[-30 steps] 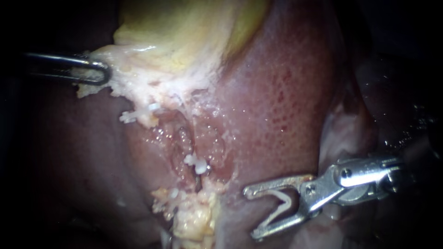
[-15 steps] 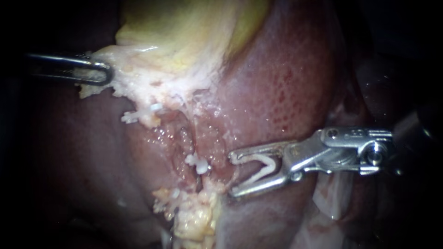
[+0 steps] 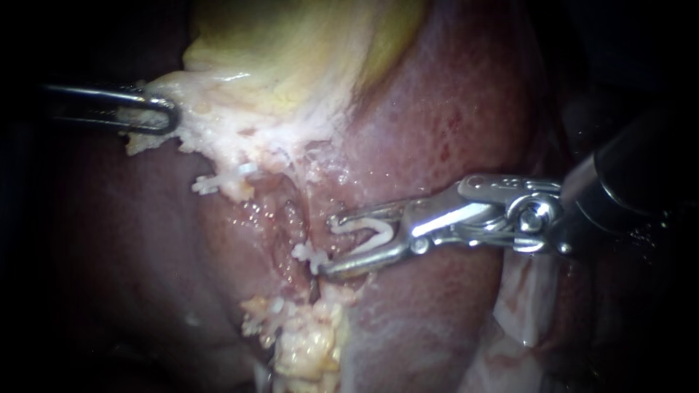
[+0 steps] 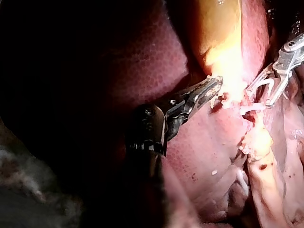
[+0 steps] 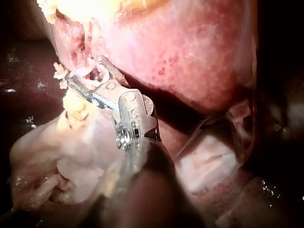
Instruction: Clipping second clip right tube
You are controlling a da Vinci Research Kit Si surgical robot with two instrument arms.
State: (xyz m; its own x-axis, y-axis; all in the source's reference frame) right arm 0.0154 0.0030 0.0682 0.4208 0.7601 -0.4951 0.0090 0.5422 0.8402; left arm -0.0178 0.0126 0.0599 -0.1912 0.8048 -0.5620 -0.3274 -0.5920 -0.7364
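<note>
Two jaws of right instrument [image 3: 328,244] stand spread mid-frame, holding an unclosed clip [image 3: 368,231]. At their tips the right tube [image 3: 329,204] runs roughly vertical, maybe not straddled yet. Upper left, left instrument [image 3: 156,113] grips gallbladder edge [image 3: 200,127].

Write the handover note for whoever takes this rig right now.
Left instrument: shut on pale tissue at the gallbladder's lower edge.
Right instrument: carries an open loaded clip, with its tips beside the set clip on the tube.
Done: one clip is on the tube.
Left: bring the loaded clip's arms around the tube, close and release. I cannot tell whether the tube already lies between them.
</note>
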